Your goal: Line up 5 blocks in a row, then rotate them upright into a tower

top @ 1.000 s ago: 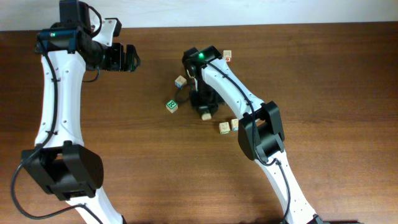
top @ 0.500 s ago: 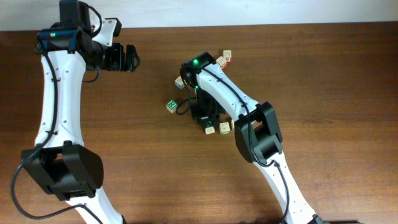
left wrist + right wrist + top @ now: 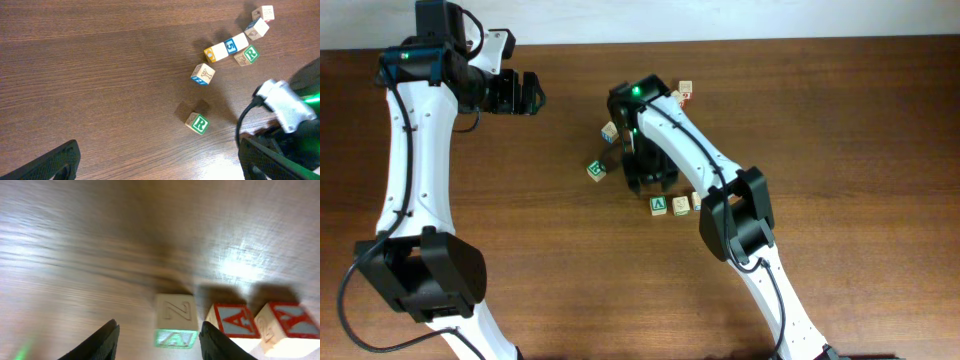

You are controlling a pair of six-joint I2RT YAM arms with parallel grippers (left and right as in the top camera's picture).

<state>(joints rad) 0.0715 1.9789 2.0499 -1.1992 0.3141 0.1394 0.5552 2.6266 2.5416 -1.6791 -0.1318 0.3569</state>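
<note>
Over the brown wooden table [image 3: 860, 130], the right gripper [image 3: 159, 325] hangs released, fingers spread clear of a pale block [image 3: 174, 311] resting on the wood. The left gripper [image 3: 532, 93] gapes empty near the far edge. A green-R block [image 3: 596, 171] lies mid-table, apart.

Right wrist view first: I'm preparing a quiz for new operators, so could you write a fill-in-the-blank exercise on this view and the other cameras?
1. The green-fronted block lies just beyond the fingers of the right pincer, which do not ____ it.
2. The neighbouring block beside it bears a red letter ____.
3. In the left wrist view, the lone block nearest the camera shows a green letter ____.
4. The left pincer stands ____, with nothing between its fingers.

Missing words: touch; A; R; open
</note>
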